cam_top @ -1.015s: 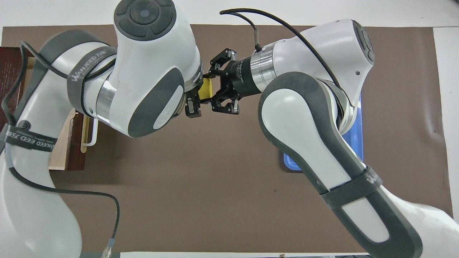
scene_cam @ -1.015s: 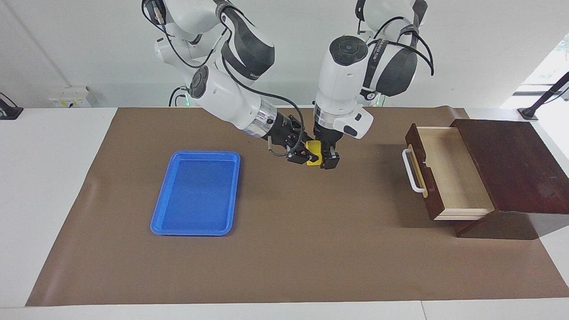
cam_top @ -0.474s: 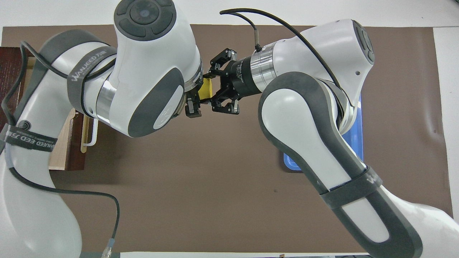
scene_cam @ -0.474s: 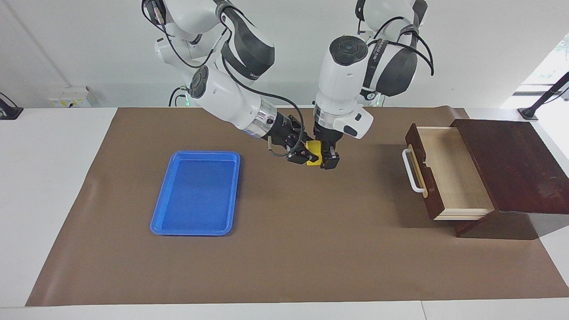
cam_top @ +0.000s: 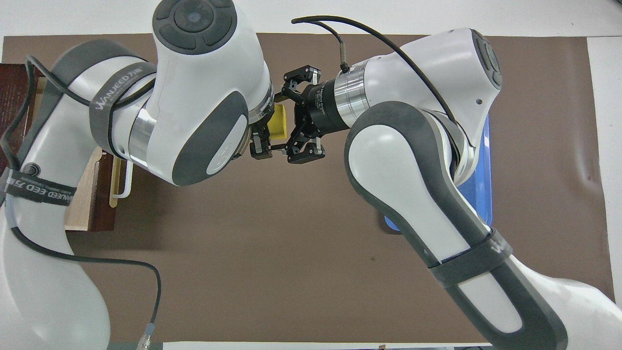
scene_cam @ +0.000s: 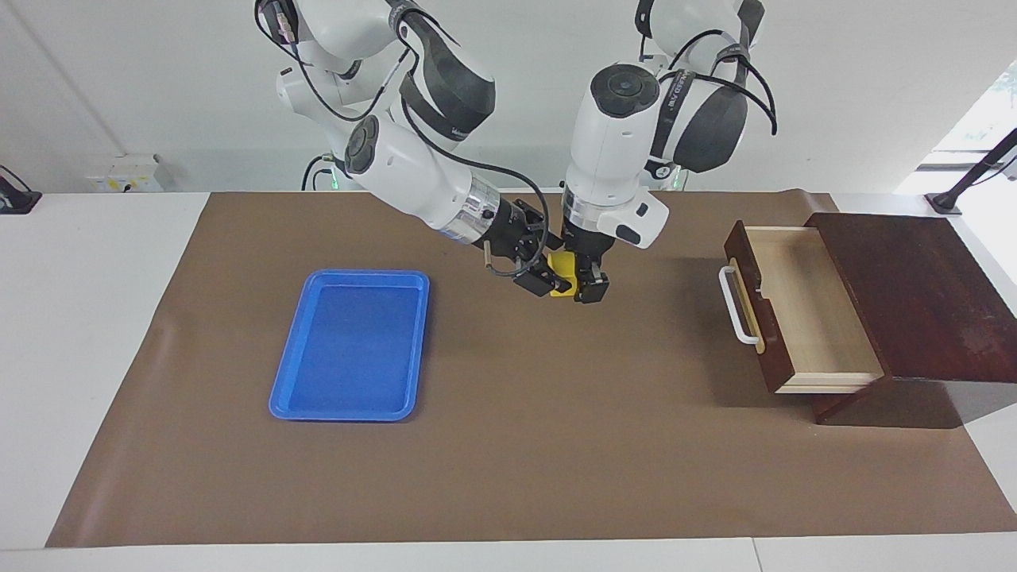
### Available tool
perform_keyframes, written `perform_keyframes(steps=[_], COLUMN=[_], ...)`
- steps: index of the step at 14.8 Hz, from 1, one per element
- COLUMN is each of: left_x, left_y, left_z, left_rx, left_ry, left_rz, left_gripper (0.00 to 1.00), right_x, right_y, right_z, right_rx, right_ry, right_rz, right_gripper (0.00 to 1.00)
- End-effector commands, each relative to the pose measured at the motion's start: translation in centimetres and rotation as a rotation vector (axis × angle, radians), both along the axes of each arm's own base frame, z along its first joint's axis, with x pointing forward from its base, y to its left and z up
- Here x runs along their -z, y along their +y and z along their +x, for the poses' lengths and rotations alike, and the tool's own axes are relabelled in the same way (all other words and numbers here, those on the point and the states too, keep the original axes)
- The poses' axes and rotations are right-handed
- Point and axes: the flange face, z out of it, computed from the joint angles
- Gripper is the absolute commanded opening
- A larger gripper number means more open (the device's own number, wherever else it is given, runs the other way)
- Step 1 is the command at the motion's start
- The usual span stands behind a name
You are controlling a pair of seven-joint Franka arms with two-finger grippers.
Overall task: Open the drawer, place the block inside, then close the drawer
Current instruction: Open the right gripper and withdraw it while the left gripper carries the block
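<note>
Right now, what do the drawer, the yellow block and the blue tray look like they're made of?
The drawer: wood, it seems. Its front is dark, glossy reddish-brown, and the pale inside shows faint grain. Its handle is smooth and white, plastic or painted metal.
The block: plain bright yellow, so plastic, foam or painted wood.
The tray: probably plastic, thin and evenly blue with a rounded rim.

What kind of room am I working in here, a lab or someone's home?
Most likely a robot lab or test bench: two arms at a white table under a plain brown mat, with only staged props, a blue tray and a small drawer, before a bare white wall.
</note>
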Motion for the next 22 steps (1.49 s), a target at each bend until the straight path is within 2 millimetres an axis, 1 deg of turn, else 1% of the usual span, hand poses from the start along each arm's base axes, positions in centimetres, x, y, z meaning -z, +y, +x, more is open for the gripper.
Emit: perform_keyframes(steps=[1, 2, 4, 6, 8, 9, 10, 11, 12, 14, 15, 16, 17, 18, 19, 20, 21, 22], left_x=[-0.3, -0.3, -0.3, -0.3, -0.3, -0.3, -0.2, -0.3, -0.2, 0.0, 0.4, 0.9, 0.6, 0.7, 0.7, 0.3, 0.0, -0.3], left_y=[-0.4, -0.4, -0.4, -0.4, 0.1, 0.5, 0.7, 0.9, 1.7, 3.4, 4.6, 6.0, 7.4, 8.8, 10.5, 12.3, 14.6, 16.4], left_z=[0.5, 0.5, 0.5, 0.5, 0.7, 0.9, 1.0, 1.1, 1.6, 2.6, 3.2, 4.0, 4.6, 5.1, 5.6, 6.0, 6.6, 6.9], left_rx=[-0.016, -0.018, -0.016, -0.016, -0.02, -0.022, -0.02, -0.012, -0.002, 0.014, 0.022, 0.027, 0.04, 0.06, 0.071, 0.079, 0.086, 0.096], left_ry=[-0.015, -0.016, -0.017, -0.017, -0.016, -0.013, -0.012, -0.012, -0.009, -0.013, -0.01, -0.005, -0.015, -0.014, -0.013, -0.019, -0.019, -0.023], left_rz=[-0.017, -0.016, -0.013, -0.011, -0.005, -0.003, 0.0, 0.003, 0.003, 0.004, 0.007, 0.01, 0.01, 0.01, 0.011, 0.011, 0.013, 0.012], left_gripper=[0.0, 0.0, 0.0, 0.0, 0.0, 0.0, 0.0, 0.0, 0.0, 0.0, 0.0, 0.0, 0.0, 0.0, 0.0, 0.0, 0.0, 0.0], right_x=[-0.6, -0.6, -1.2, -2.0, -3.1, -3.3, -3.9, -4.3, -4.2, -4.2, -4.1, -3.8, -3.6, -3.7, -3.7, -3.5, -3.3, -3.0], right_y=[0.6, 0.2, -1.8, -6.0, -10.8, -12.9, -15.4, -17.2, -19.0, -22.0, -23.6, -24.3, -25.1, -25.7, -26.1, -26.3, -26.4, -26.8], right_z=[-0.8, -0.6, 0.3, 2.4, 4.2, 4.8, 5.5, 5.9, 6.3, 6.8, 6.8, 6.6, 6.5, 6.3, 6.1, 5.8, 5.4, 5.1], right_rx=[-0.001, 0.001, 0.018, 0.075, 0.117, 0.131, 0.15, 0.146, 0.139, 0.114, 0.089, 0.038, -0.02, -0.064, -0.125, -0.186, -0.255, -0.318], right_ry=[0.022, 0.025, 0.032, 0.025, -0.01, -0.017, -0.031, -0.052, -0.067, -0.114, -0.135, -0.144, -0.164, -0.186, -0.211, -0.225, -0.239, -0.251], right_rz=[0.001, 0.0, -0.002, -0.003, -0.047, -0.074, -0.09, -0.1, -0.111, -0.138, -0.155, -0.178, -0.198, -0.211, -0.238, -0.266, -0.294, -0.313], right_gripper=[1.0, 1.0, 1.0, 1.0, 1.0, 1.0, 1.0, 1.0, 1.0, 1.0, 1.0, 1.0, 1.0, 1.0, 1.0, 1.0, 1.0, 1.0])
